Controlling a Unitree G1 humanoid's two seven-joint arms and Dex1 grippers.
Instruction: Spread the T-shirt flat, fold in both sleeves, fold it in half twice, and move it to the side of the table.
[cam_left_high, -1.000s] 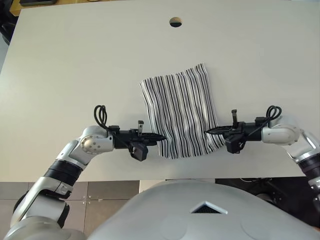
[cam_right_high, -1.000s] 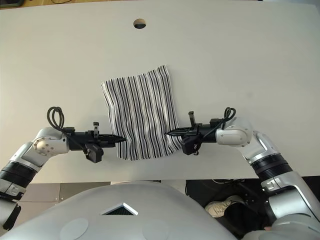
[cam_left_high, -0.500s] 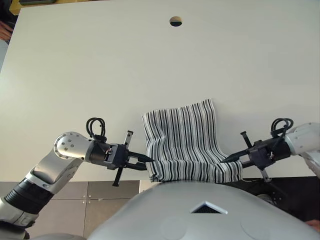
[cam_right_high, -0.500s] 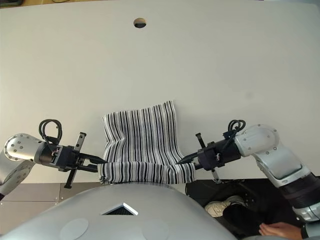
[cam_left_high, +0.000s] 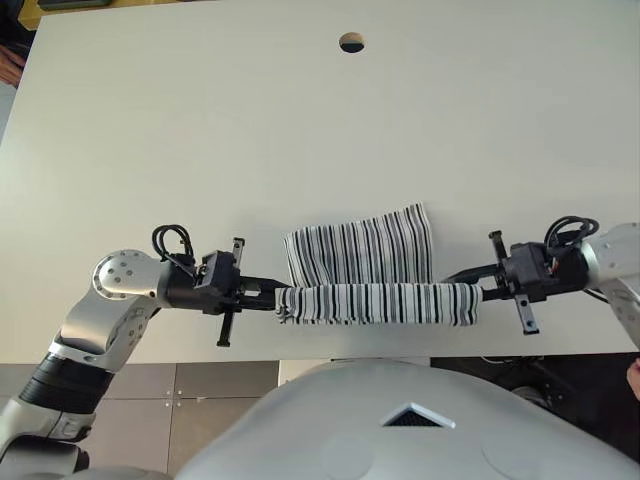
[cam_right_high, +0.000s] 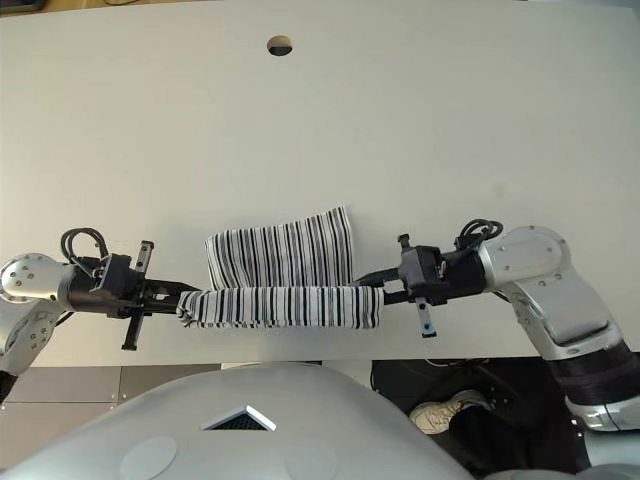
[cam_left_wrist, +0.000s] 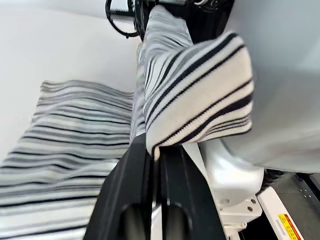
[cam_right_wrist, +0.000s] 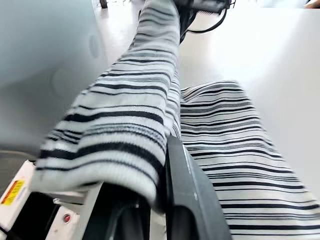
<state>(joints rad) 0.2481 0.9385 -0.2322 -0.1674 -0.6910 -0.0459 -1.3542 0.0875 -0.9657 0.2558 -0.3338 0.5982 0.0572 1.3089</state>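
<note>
The black-and-white striped T-shirt (cam_left_high: 362, 250), folded into a narrow panel, lies near the table's front edge. Its near end is lifted off the table and stretched into a horizontal band (cam_left_high: 380, 302) between both grippers. My left gripper (cam_left_high: 281, 294) is shut on the band's left corner (cam_left_wrist: 200, 100). My right gripper (cam_left_high: 474, 294) is shut on the band's right corner (cam_right_wrist: 115, 135). The far part of the shirt still rests flat on the white table (cam_left_high: 300, 130).
A round cable hole (cam_left_high: 351, 43) sits at the far middle of the table. The table's front edge (cam_left_high: 150, 358) runs just under both grippers. Wide bare tabletop lies to the left, right and behind the shirt.
Both grippers have risen and moved away from me with the shirt's near edge, which hung over the table's front edge half a second ago. The band is now pulled taut above the shirt.
</note>
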